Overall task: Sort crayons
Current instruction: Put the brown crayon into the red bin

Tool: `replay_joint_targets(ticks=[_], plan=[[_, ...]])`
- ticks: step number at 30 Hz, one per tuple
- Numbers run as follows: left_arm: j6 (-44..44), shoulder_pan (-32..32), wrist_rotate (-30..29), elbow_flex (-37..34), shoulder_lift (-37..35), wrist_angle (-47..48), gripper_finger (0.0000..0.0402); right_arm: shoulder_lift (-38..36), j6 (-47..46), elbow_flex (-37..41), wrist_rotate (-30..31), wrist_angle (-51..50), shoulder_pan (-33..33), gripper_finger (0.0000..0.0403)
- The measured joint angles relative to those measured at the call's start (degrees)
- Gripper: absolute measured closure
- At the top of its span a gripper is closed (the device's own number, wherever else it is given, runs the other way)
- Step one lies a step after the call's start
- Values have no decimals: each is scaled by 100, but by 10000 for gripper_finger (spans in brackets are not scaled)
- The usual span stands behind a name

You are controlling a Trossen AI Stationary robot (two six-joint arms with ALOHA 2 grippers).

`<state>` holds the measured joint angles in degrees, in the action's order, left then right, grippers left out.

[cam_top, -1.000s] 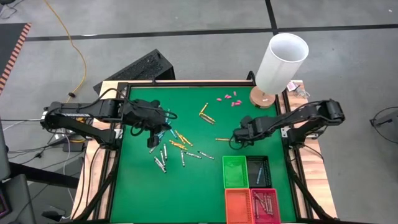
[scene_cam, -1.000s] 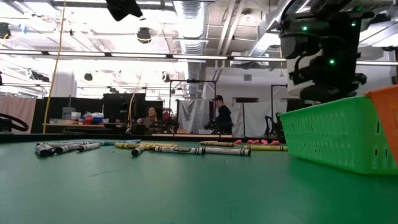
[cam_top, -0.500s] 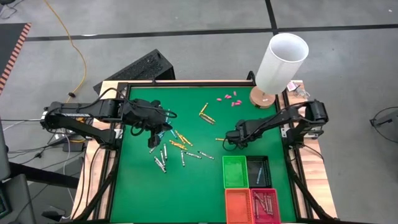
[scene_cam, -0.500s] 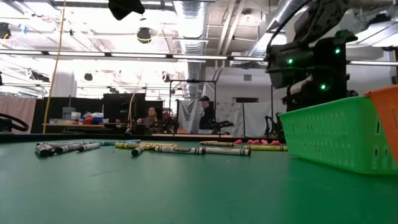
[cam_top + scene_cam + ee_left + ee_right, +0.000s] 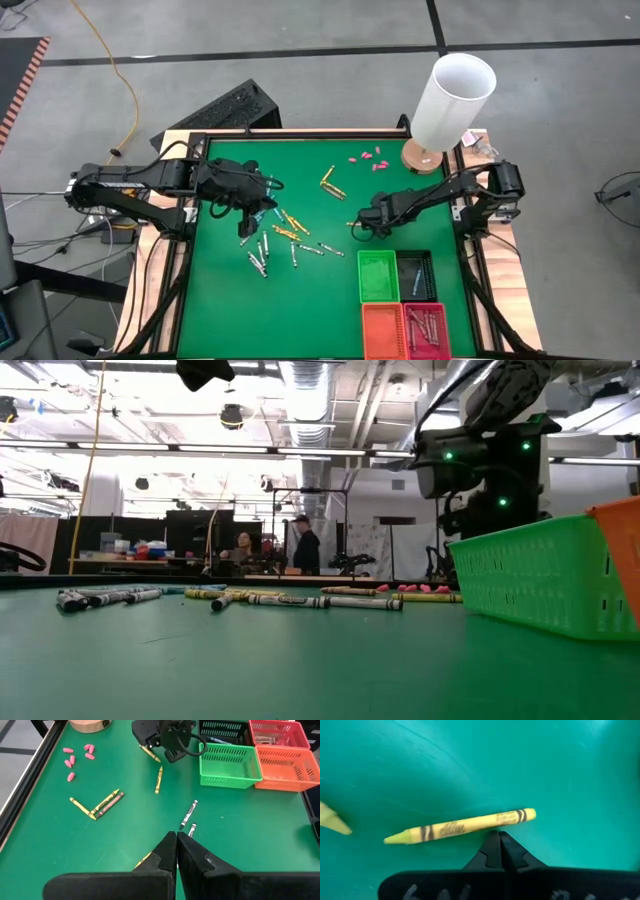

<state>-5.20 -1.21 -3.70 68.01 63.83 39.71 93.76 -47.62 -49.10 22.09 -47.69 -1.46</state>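
Many crayons lie flat on the green table; a loose group [image 5: 270, 238] is left of centre, and a yellow and a brownish one [image 5: 331, 183] lie farther back. My left gripper [image 5: 268, 198] is shut and empty above the group; it also shows in its wrist view [image 5: 177, 836]. My right gripper [image 5: 360, 226] is shut and low over the table, its tips [image 5: 498, 836] right beside a single yellow crayon [image 5: 460, 827] that lies flat across them. My right gripper's shut fingertips [image 5: 492, 840] stand at the yellow crayon's long side [image 5: 492, 822], nearer its flat end, coming from above. Whether they touch it, I cannot tell. The crayon lies flat on the table.
Green [image 5: 378, 275], black [image 5: 416, 272], orange [image 5: 381, 330] and red [image 5: 425, 328] baskets stand at the near right; the red one holds crayons. Pink stubby pieces [image 5: 368, 158] and a white cylinder on a wooden base [image 5: 450, 95] are at the far right. People show beyond the table.
My right gripper has moved toward the table's left edge, to the single yellow crayon near the middle. The crayons have stayed where they were.
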Motion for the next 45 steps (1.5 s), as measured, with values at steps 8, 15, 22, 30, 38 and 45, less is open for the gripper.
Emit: replay_joint_targets(ticks=[8, 15, 22, 30, 38, 45], plan=[[-2, 0, -17, 0, 0, -18, 401, -51, 831, -9, -20, 672, -124, 403], [7, 0, -20, 0, 0, -20, 401, -436, 1191, -135, 102, 888, -391, 403], [53, 0, -22, 0, 0, -20, 401, -660, 825, -131, 947, 601, 16, 403], [117, 0, -305, 2, 0, -20, 401, -439, 1095, -131, 797, 1582, 1035, 403], [169, 2, -306, 2, 2, -18, 401, -264, 1287, -131, 495, 2423, 1551, 403], [125, 2, -315, 2, 2, -20, 401, 118, 1362, -382, 206, 2813, 1598, 403]])
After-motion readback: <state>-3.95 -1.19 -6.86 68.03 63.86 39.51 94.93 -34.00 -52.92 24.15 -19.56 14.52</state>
